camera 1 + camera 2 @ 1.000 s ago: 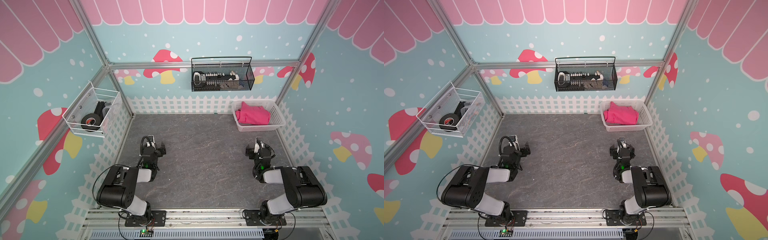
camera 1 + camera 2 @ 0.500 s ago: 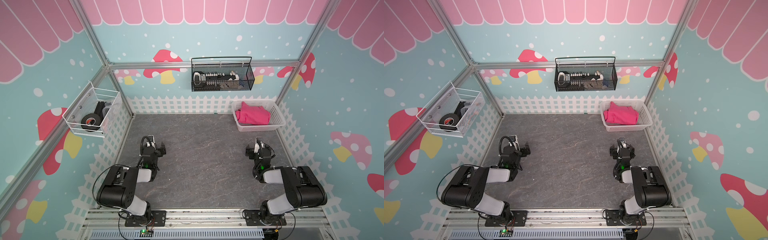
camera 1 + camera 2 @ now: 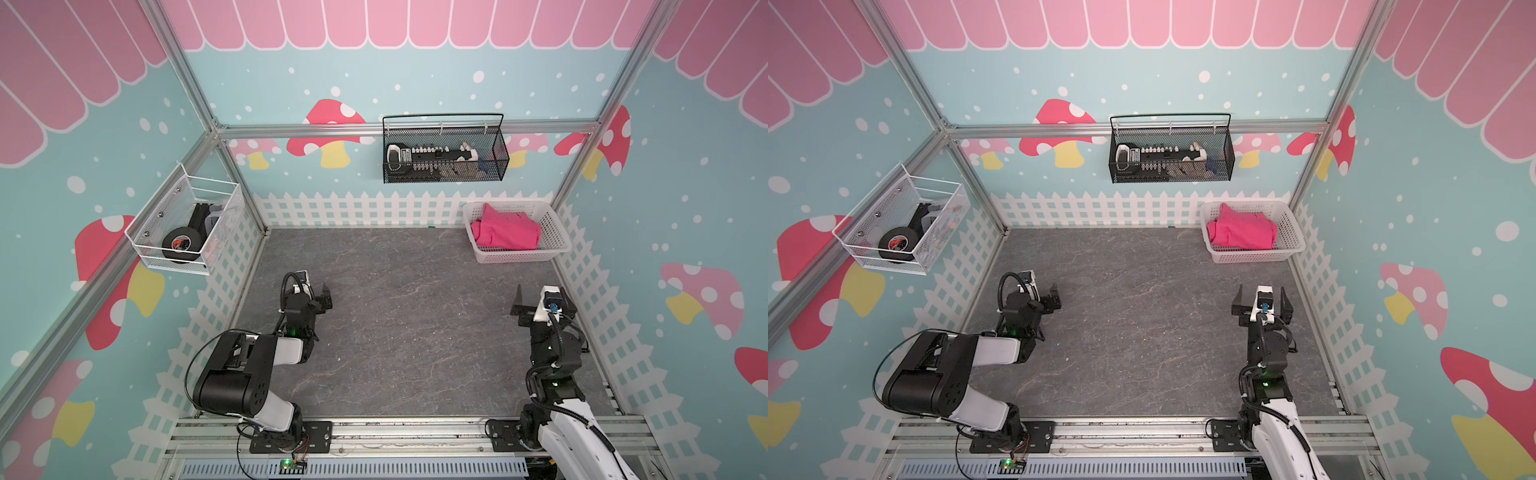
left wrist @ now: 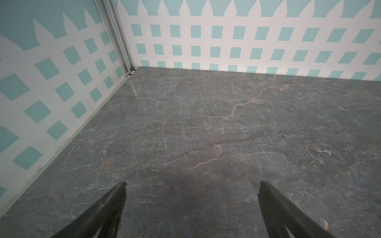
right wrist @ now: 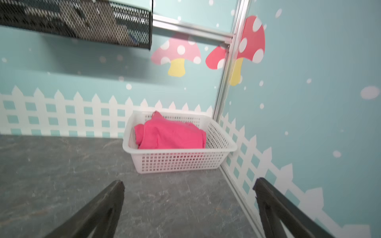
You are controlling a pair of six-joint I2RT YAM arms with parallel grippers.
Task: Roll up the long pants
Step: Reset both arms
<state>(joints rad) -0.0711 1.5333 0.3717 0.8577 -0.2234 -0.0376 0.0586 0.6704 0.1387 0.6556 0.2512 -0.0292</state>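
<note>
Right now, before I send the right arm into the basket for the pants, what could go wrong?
1. The long pants lie bunched in the white basket; a pinch may catch only one fold and drag the basket along.
2. The basket sits in the corner close to the side wall; the right gripper, jaws wide open, could hit wall or rim.
3. The left gripper is open far across the table, too far to steady the basket.

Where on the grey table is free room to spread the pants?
The tabletop is bare from the left gripper to the right gripper and back to the fence. Only the far right corner is crowded: the white basket holds the long pants.
</note>
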